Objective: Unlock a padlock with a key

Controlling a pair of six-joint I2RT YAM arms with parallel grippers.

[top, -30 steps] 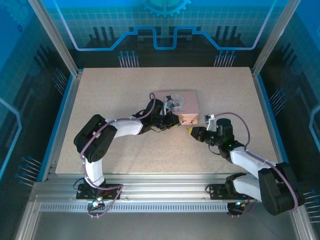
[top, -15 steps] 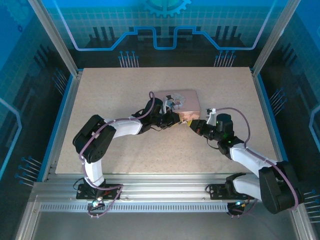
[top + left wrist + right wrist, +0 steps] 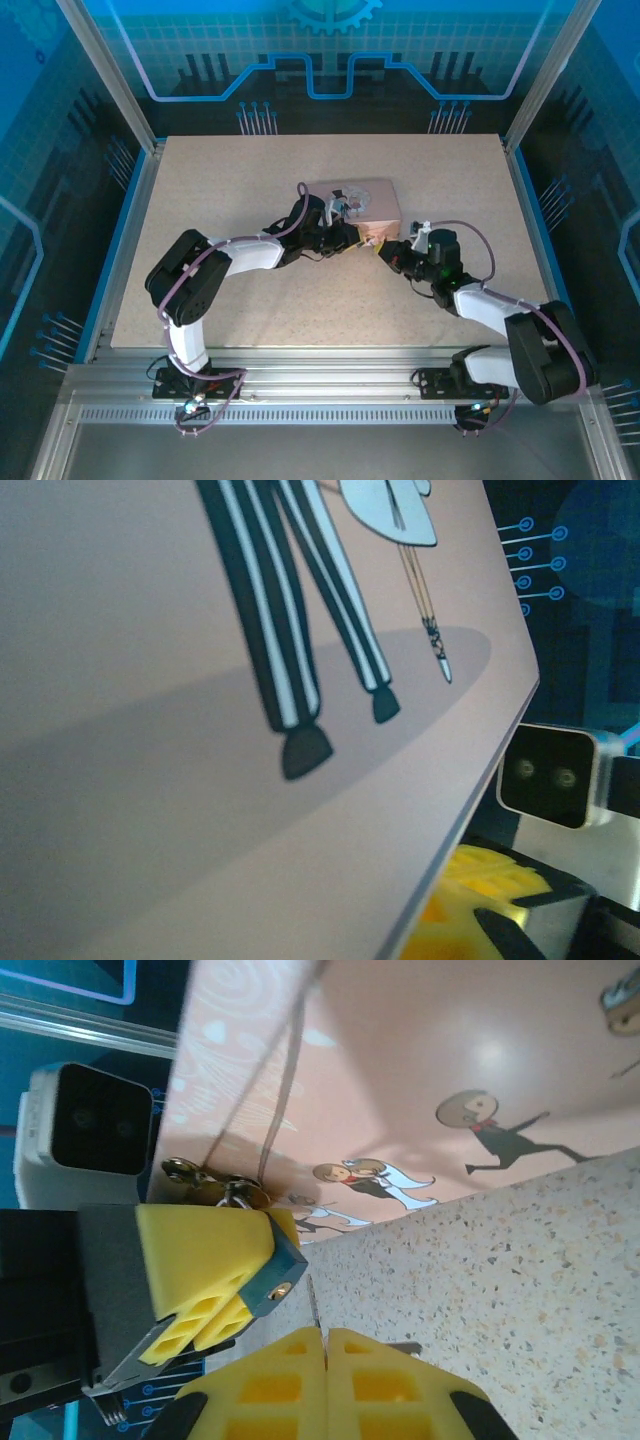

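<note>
Speckled beige table [image 3: 250,300] inside an aluminium-framed cage with blue-lit panels, seen from above. Lying flat just off centre toward 12 o'clock, a pink box [image 3: 372,200]. Reaching in from 7 o'clock to the box's near edge, the left gripper [image 3: 345,235]; coming from 4 o'clock to the same edge, the right gripper [image 3: 386,250], the two tips near each other. Jaw gaps unreadable from this height. From the left wrist: lid of the pink box [image 3: 150,810] up close and tilted, cartoon striped legs printed toward 12 o'clock, lid edge running from 3 o'clock down to 6 o'clock. Past that edge, at 4 o'clock, a white camera housing [image 3: 547,776] with two lenses, and at 5 o'clock a yellow ribbed pad [image 3: 470,885], owner unclear. From the right wrist: side of the pink box [image 3: 420,1060] with small cartoon figures from 12 to 2 o'clock, table [image 3: 520,1290] at 3 to 4 o'clock. At 8 o'clock the left gripper [image 3: 250,1275], yellow fingers closed almost fully and pinching the padlock [image 3: 274,1272], a small blue-grey block with a brass hole facing 5 o'clock. Just above those fingers a brass ring [image 3: 188,1169], a thin cord [image 3: 285,1070] rising past it toward 12 o'clock. At 6 o'clock the right gripper [image 3: 326,1345], yellow fingers pressed flat together, a thin pale blade, apparently the key [image 3: 314,1308], standing out of the seam toward 12 o'clock, tip just beside the padlock; contact not clear.
</note>
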